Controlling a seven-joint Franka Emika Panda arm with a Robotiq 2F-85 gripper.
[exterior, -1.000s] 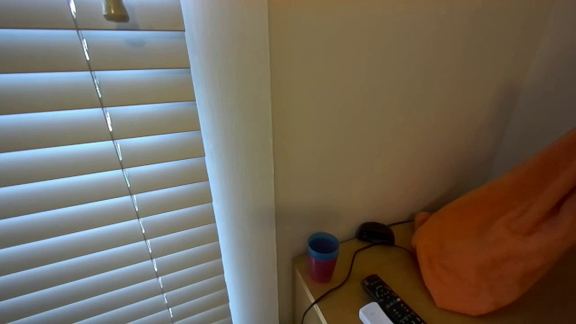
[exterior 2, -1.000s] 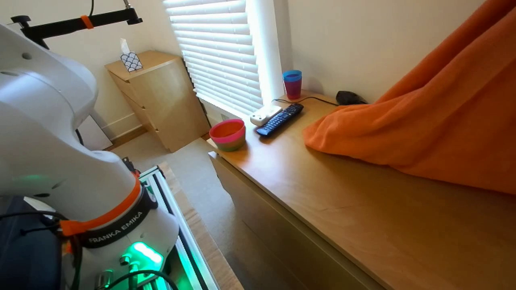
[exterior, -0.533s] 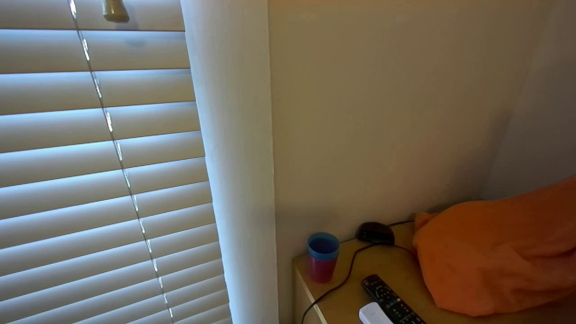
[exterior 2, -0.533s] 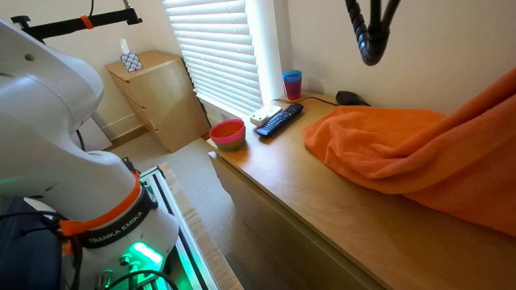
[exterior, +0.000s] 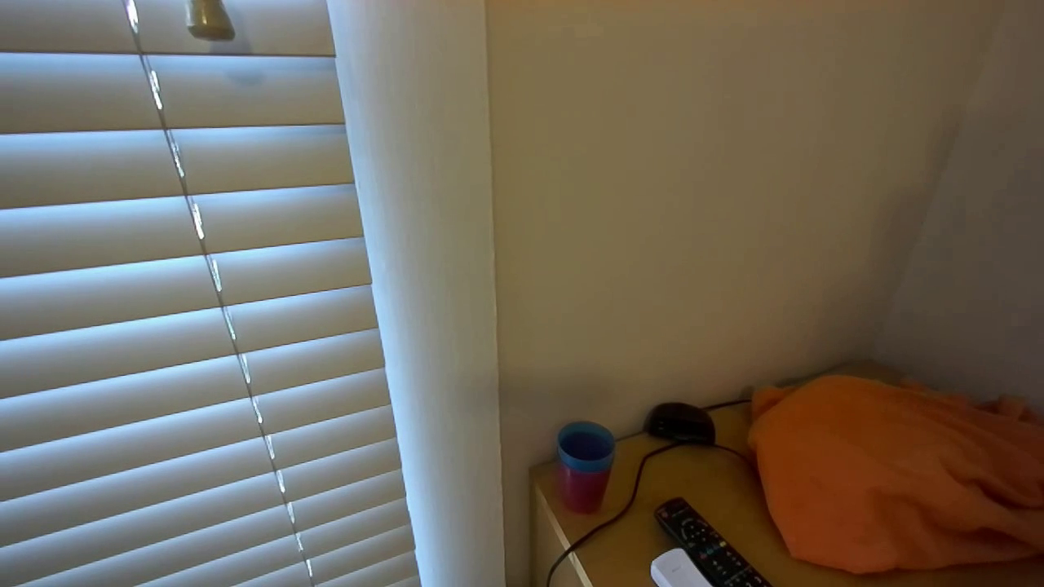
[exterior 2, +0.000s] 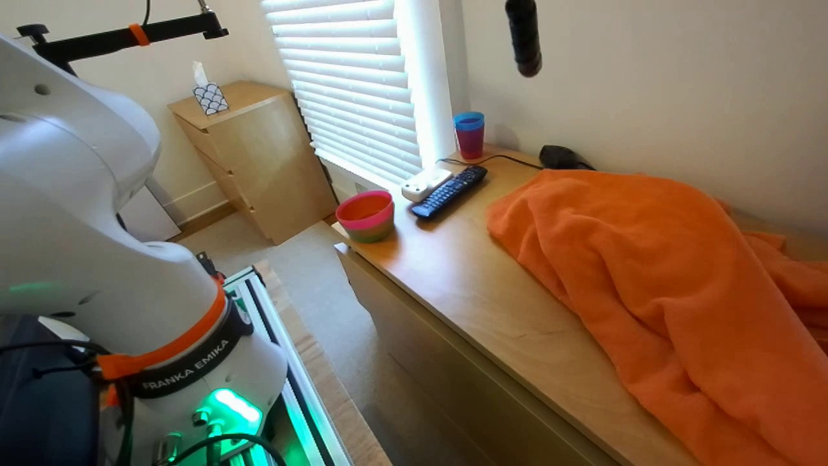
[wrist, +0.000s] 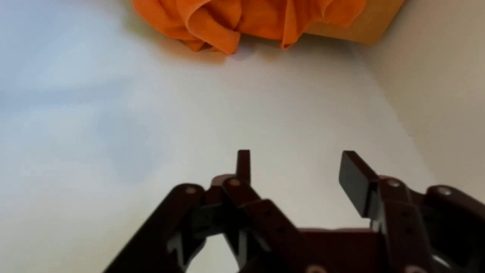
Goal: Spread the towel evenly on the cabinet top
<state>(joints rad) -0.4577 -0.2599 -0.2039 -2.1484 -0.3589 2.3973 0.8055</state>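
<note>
The orange towel (exterior 2: 647, 272) lies rumpled, with thick folds, over the right part of the tan cabinet top (exterior 2: 479, 285) in an exterior view. Another exterior view shows the same towel (exterior: 881, 473) as a low mound by the wall. At the top of the wrist view, folds of the towel (wrist: 223, 22) end near a corner of the cabinet top (wrist: 373, 22). My gripper (wrist: 295, 163) is open there, its jaws wide apart with only pale wall behind them. It stands apart from the towel. Neither exterior view shows the gripper.
A blue-and-pink cup (exterior 2: 469, 136), black mouse-like object (exterior 2: 561, 157), remote (exterior 2: 449, 192), white block (exterior 2: 425, 184) and pink-rimmed bowl (exterior 2: 366, 217) stand on the cabinet's far end, a cable among them. A dark hose (exterior 2: 524, 39) hangs above. Walls rise behind the towel.
The towel's raised part, stretched up to the right a second ago, has dropped onto the cabinet top and now covers more of it toward the front. The hanging hose came into view, then shifted left.
</note>
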